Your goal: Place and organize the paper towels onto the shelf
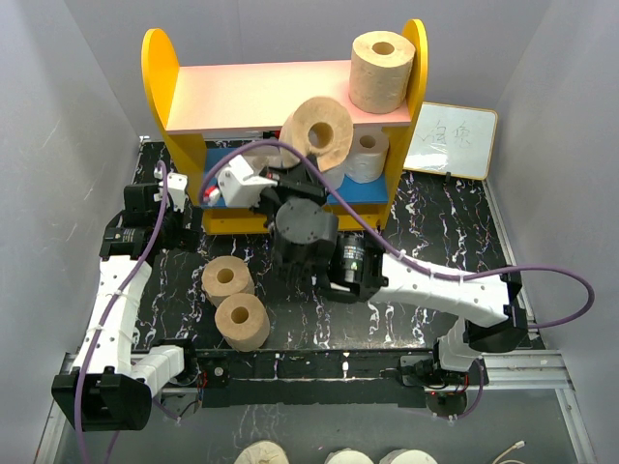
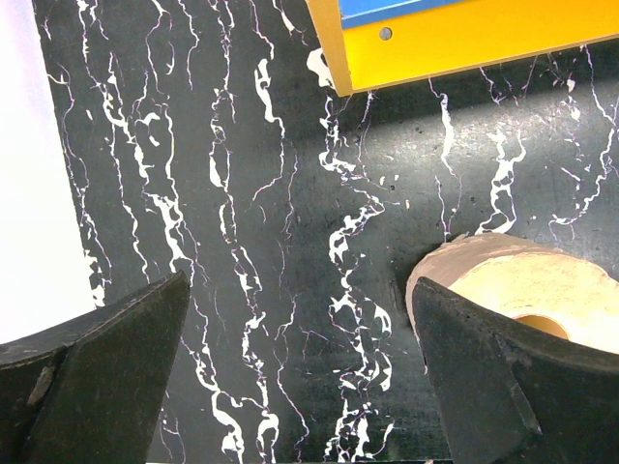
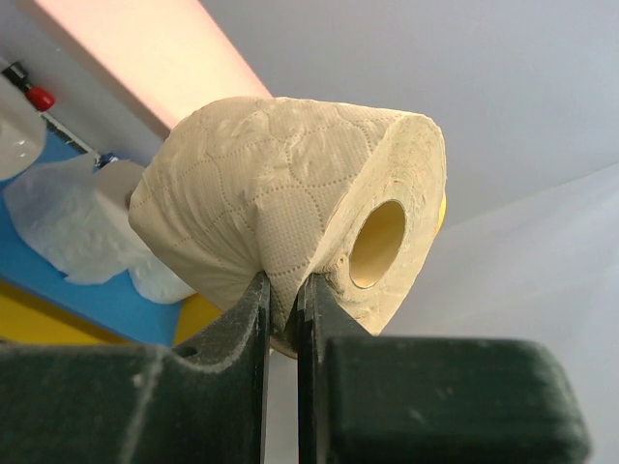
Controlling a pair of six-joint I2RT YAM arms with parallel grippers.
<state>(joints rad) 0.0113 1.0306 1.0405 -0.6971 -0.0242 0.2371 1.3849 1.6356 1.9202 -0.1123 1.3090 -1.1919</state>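
The shelf [image 1: 242, 92] stands at the back, with yellow sides, a pink top board and a blue lower board. One tan roll [image 1: 382, 70] stands on the top board at the right. White rolls [image 1: 366, 155] sit on the blue board and also show in the right wrist view [image 3: 68, 217]. My right gripper [image 1: 302, 159] is shut on a tan roll [image 1: 319, 130], pinching its wall [image 3: 280, 184] between the fingers [image 3: 247, 319], in front of the shelf at top-board height. Two tan rolls [image 1: 227, 280] [image 1: 242, 321] stand on the table. My left gripper [image 2: 300, 285] is open and empty above the table, with a tan roll [image 2: 513, 280] by its right finger.
A small whiteboard [image 1: 453, 140] leans at the right of the shelf. Purple cables [image 1: 542, 275] loop over the table. More rolls [image 1: 261, 452] lie below the table's near edge. Grey walls close in left and right. The shelf's yellow foot [image 2: 455, 43] lies ahead of the left gripper.
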